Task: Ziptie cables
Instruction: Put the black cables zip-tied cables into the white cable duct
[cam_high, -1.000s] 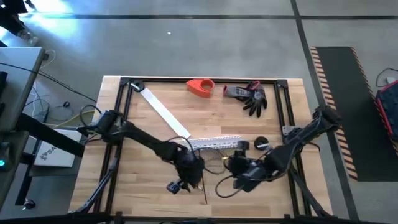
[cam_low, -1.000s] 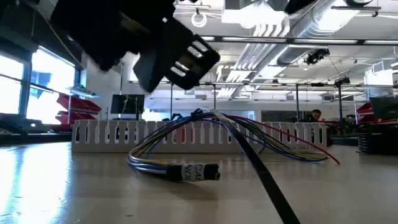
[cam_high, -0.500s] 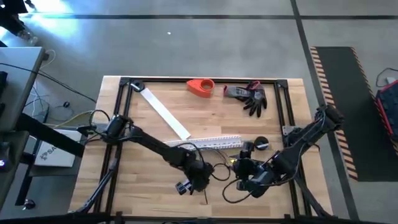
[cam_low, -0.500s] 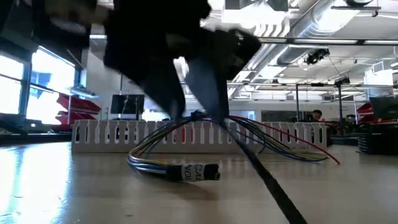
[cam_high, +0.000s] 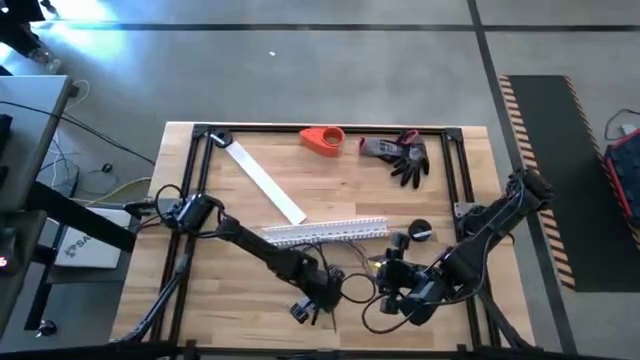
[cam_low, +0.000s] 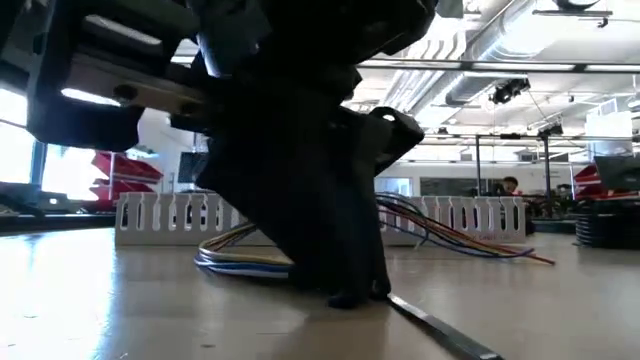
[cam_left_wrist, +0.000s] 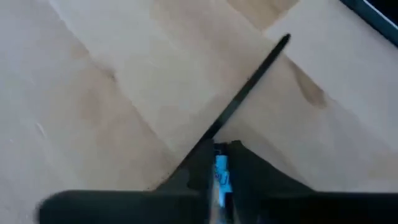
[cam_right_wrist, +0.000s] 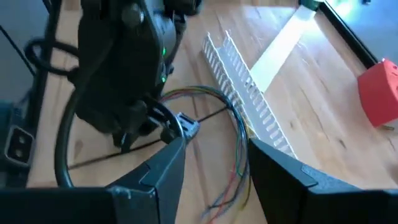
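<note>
Both arms shifted nearer; left gripper (cam_high: 316, 303) now down over cables (cam_low: 240, 262)

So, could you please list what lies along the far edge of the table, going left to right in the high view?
Flat white strip → red object → dark glove.

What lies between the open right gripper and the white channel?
In the right wrist view, the cables curve across bare wood between the right gripper and the channel.
</note>
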